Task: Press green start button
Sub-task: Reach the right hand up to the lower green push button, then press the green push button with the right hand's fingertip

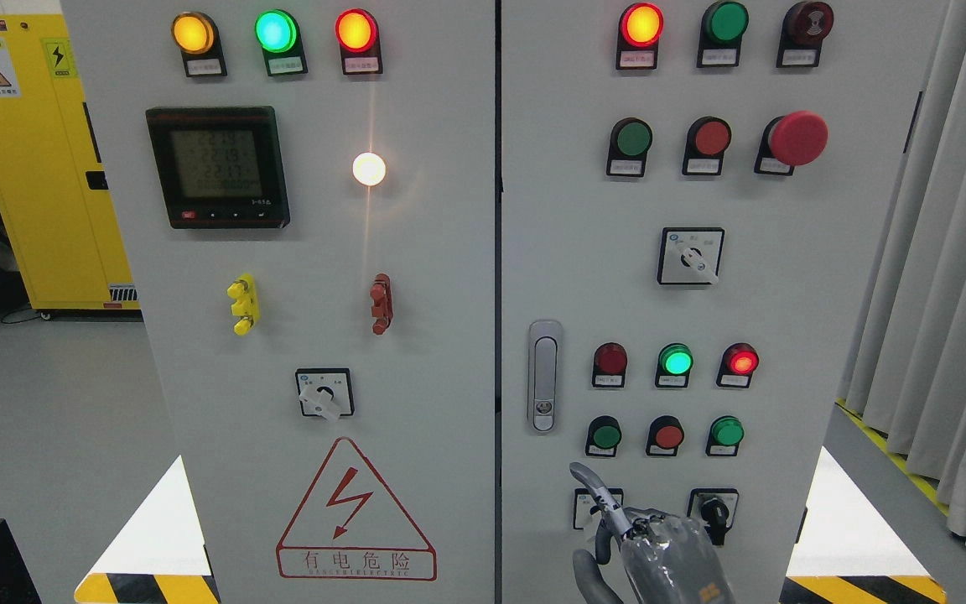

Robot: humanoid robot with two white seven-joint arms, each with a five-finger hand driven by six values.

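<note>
Grey-white painted steel cabinet doors (pixel 416 252) across the whole view, matt and flat; pale pleated curtains (pixel 936 294) well off to the right of the hand; yellow metal safety cabinet (pixel 38 168) far up to its left.

Grey, glossy-cased right hand (pixel 659 545) low against the right door, entering from the bottom edge; nothing held; 1 slim jointed index finger (pixel 596 486) stretched up and leftward, the other fingers seemingly tucked back; a poking pose, judged better suited to a small round target than a flat palm.

Just above the fingertip and not touching it: small round green push button in a black collar (pixel 606 436), leftmost in a row of 3; probably the start button, judging by nearness, though labels too small to read. Smooth round red push button (pixel 668 435) directly above the hand and a second round green push button (pixel 727 431) up to its right; some risk of a wrong press, hence the narrow single-finger approach.

Higher still, 3 domed lamps, the middle glowing green lamp (pixel 675 360) among them. Black-knobbed selector switch (pixel 714 509) just right of the hand; silver recessed door latch (pixel 542 377) up and left of the fingertip. Big red mushroom-shaped stop button (pixel 797 138) far above, standing proud of the panel; best left alone.
</note>
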